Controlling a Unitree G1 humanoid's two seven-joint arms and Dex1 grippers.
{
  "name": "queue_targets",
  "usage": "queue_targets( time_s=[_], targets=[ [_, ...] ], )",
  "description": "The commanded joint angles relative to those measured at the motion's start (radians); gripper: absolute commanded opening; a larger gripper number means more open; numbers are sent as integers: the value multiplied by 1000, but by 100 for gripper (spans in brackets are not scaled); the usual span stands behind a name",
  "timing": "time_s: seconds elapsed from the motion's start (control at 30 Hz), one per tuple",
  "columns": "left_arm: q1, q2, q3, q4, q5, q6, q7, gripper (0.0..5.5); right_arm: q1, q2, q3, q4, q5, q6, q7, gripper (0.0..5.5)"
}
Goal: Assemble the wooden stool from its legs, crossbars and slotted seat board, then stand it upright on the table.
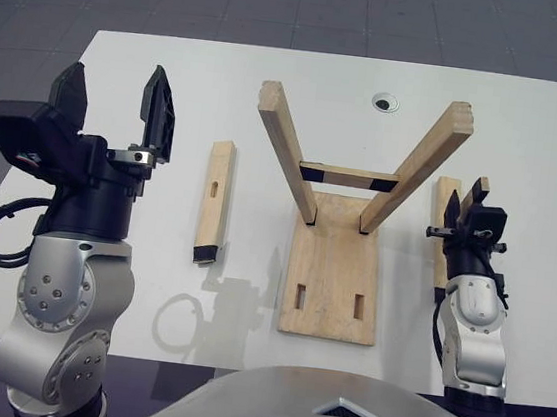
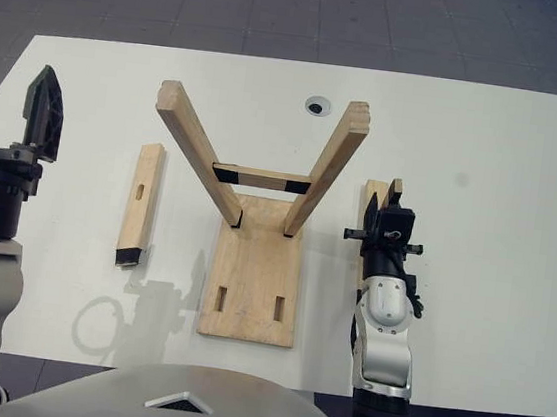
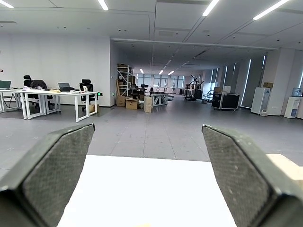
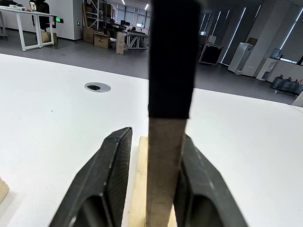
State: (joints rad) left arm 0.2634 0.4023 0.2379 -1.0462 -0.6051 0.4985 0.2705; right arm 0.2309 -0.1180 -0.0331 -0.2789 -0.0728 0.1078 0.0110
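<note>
Crossbar [image 4: 168, 118]: upright, black-taped end up, right of seat board [image 1: 333, 275], toward table [image 1: 547, 149] right edge. We note right gripper [image 4: 156, 137] opening around it. Loose leg [image 4: 142, 189] lies flat just beneath, long axis front-to-back. Right arm nearer; we judge the coming move goes straight down. Left gripper [image 1: 117, 79]: spread wide, raised near left edge.

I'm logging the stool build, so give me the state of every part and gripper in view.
seat board: lying flat, far slots filled, near slots empty.
left fitted leg: standing in far slot.
right fitted leg: standing in far slot.
fitted crossbar: joining those legs.
left loose leg: lying flat, unattached.
right loose leg: lying flat.
second crossbar: upright within the right gripper.
left gripper: open, empty.
right gripper: above the right loose leg, grip unclear.
</note>
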Motion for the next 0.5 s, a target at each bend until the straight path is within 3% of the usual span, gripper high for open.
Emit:
queue_targets(
  time_s=[0.03,0.5],
  targets=[
    [1,-4,-2,0,11,8,4,421,4,-3,-6,-11,11,26,13,192],
    [-5,-9,-19,0,22,5,7,421,-59,-29,-86,-228,56,147,34,458]
  ],
)
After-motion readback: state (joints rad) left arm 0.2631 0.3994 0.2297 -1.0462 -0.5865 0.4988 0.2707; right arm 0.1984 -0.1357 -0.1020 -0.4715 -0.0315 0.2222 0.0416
